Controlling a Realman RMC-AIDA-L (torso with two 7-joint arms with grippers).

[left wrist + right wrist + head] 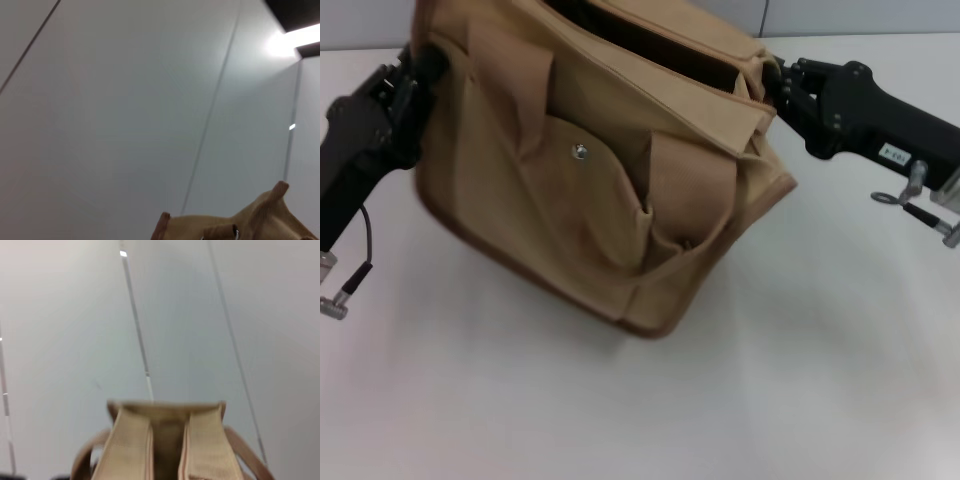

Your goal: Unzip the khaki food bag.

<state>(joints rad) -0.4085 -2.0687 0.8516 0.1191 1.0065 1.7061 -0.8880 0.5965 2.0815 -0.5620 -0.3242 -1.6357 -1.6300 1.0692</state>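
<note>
The white surface [800, 380] fills most of the head view, with a pale wall behind it at the far edge.

Over the surface, toward its far left part, the khaki food bag [570, 200] is held up between both hands, tipped and turned so that one lower corner points toward the robot. Its brown-trimmed base runs along the low edge, and the front face looks up at the head camera. At the top of the bag the mouth shows as a long dark gap between the two tan edges, so the top stands open along the part that is in view. The zipper pull cannot be made out.

The left hand [408, 72] is at the bag's far left upper corner, gripping the canvas there. The right hand [782, 88] is at the bag's right end, just at the end of the open top, pinching the fabric.

The front pocket [590, 210] lies in the middle of the front face, its flap creased and slack. A webbing handle [685, 190] falls folded across the front beside the pocket.

A small metal snap [579, 152] sits on the pocket flap.
</note>
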